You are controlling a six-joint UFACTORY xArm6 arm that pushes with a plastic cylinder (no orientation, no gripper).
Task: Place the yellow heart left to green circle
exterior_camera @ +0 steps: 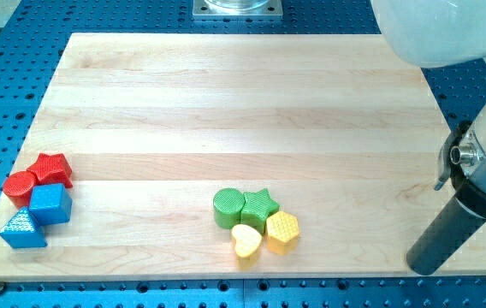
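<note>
The yellow heart (245, 241) lies near the board's bottom edge, just below the green circle (228, 208) and a little to its right, touching or nearly touching it. A green star (259, 205) sits against the circle's right side. A yellow hexagon (282, 232) sits right of the heart, below the star. My tip (421, 265) rests at the board's bottom right corner, far to the right of this cluster and touching no block.
At the view's left edge of the wooden board (226, 103) sit a red star (53, 169), a red circle (20, 186), a blue cube (50, 204) and a blue triangle (22, 229). The arm's white body (448, 30) fills the top right.
</note>
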